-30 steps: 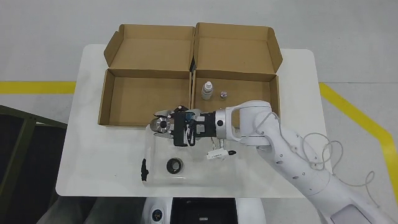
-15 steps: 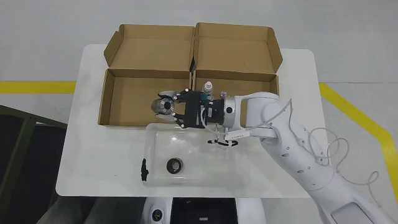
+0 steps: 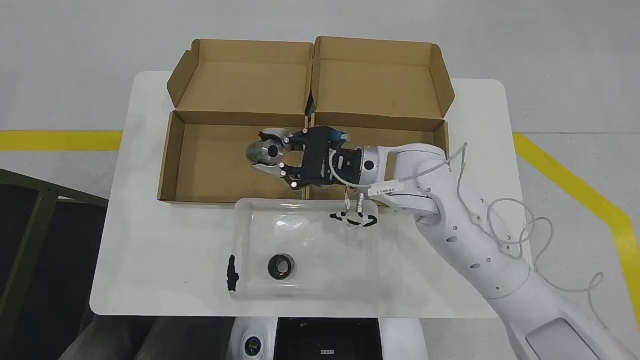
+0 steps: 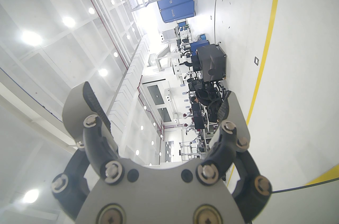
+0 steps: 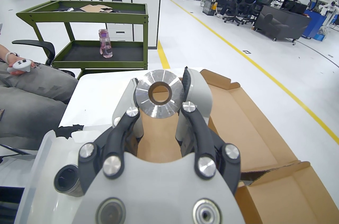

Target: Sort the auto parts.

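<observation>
1. The clear tray (image 3: 330, 282) sits at the middle of the worktop's (image 3: 140, 240) near edge. One black ring (image 3: 283, 265) lies in it, toward its left side. A small black piece (image 3: 232, 275) sits at the tray's left wall; what it is cannot be told.
2. Just past the tray's far wall, the right hand (image 3: 268, 150) reaches across from the right. Its fingers are closed narrowly on a silver metal ring (image 3: 268, 149). In the right wrist view the ring (image 5: 159, 97) is gripped by its sides between the two pads, its bore facing the camera.
3. The held ring is over the right part of the left box (image 3: 200, 160), close to the wall it shares with the right box (image 3: 400, 138). Whether it touches the floor of the box cannot be told.
4. Both boxes are plain brown card, side by side and touching at the middle of the worktop. Their lids are folded open toward the far edge. The bare floor of the left box shows beside the ring.
5. The left hand (image 4: 159, 98) has its fingers spread wide with nothing between them, and points out across the hall, a little above level.
</observation>
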Controlling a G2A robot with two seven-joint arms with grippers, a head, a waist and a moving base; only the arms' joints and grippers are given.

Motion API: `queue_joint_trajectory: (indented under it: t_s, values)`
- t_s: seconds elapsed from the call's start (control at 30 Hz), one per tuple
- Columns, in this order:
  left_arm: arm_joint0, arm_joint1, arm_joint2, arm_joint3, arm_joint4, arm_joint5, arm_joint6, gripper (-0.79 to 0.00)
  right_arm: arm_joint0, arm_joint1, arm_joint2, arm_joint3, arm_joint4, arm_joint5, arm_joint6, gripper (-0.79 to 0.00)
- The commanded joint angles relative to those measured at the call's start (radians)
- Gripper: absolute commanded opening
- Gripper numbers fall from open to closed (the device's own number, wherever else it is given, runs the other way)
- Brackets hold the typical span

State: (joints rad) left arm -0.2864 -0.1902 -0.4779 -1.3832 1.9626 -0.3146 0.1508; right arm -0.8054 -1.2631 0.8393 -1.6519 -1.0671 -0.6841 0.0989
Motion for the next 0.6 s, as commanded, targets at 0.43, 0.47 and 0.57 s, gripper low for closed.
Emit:
queue_joint_trajectory:
  t_s: [0.43, 0.47, 0.57]
  values:
    - [0.000, 0.000, 0.000, 0.000, 0.000, 0.000, 0.000, 0.000, 0.098, -0.041, -0.074, 0.137, -0.033, 0.003, 0.050, -0.785]
    - [0.000, 0.000, 0.000, 0.000, 0.000, 0.000, 0.000, 0.000, 0.105, -0.044, -0.078, 0.149, -0.033, 0.001, 0.055, -0.785]
    - [0.000, 0.000, 0.000, 0.000, 0.000, 0.000, 0.000, 0.000, 0.126, -0.053, -0.096, 0.184, -0.037, -0.005, 0.076, -0.785]
